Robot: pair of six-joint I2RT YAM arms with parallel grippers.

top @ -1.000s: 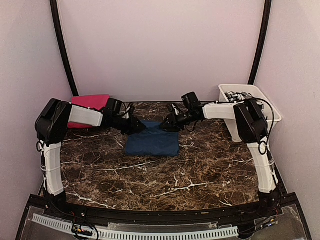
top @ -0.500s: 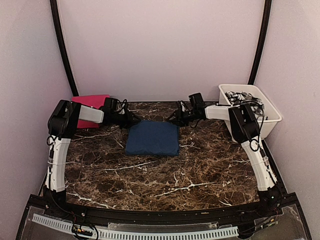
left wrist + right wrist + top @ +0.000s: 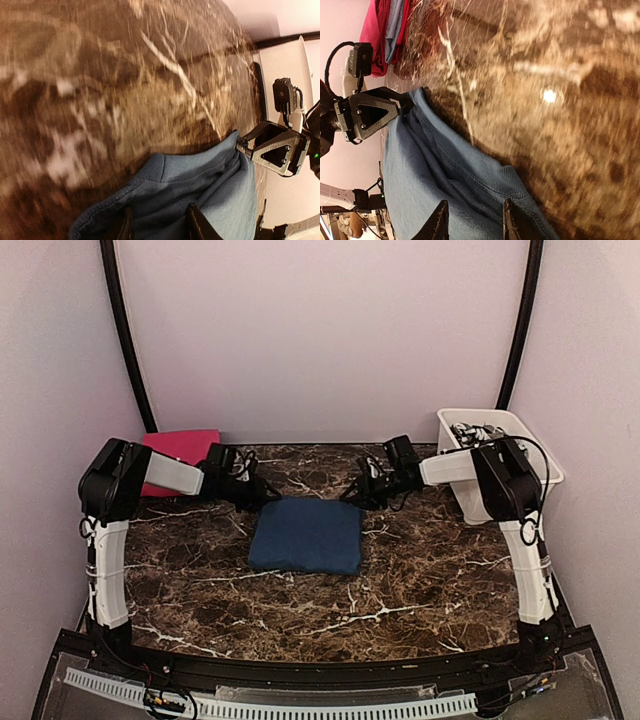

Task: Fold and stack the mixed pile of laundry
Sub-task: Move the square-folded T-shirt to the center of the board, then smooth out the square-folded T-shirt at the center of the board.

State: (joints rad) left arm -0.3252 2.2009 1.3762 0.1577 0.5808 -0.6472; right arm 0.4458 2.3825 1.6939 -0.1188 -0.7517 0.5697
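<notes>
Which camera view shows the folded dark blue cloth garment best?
The top external view: the folded dark blue cloth garment appears whole, as a square. Each wrist view shows only part of it, close and partly blurred.

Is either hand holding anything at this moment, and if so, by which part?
Both are. The left hand pinches the far-left corner of the folded dark blue garment, and the right hand pinches its far-right corner.

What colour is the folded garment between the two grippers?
The garment is dark navy blue, clearest in the top view.
</notes>
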